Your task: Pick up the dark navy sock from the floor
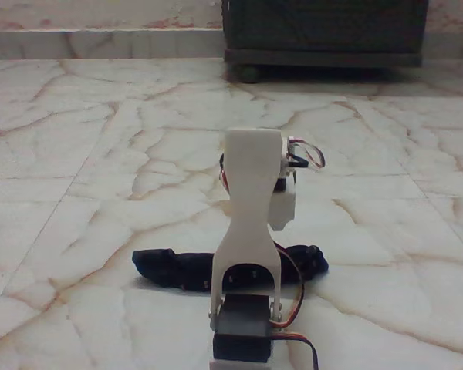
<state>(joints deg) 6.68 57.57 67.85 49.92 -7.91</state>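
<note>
The dark navy sock (pixel 174 269) lies stretched out left to right on the floor (pixel 100 177), a cream marble tile surface with brown veins. The white robot arm (pixel 251 200) rises in front of it and hides the sock's middle part. Its black servo block (pixel 243 327) sits at the bottom of the picture. The gripper (pixel 283 210) points down past the top of the arm, above the sock and apart from it. I see it from behind, so how its jaws stand is hidden. Nothing shows in it.
A dark cabinet (pixel 324 31) on round feet (pixel 249 75) stands at the far back against the wall. Red and black wires (pixel 297 297) loop beside the arm's base. Bare tile spreads left and right of the sock.
</note>
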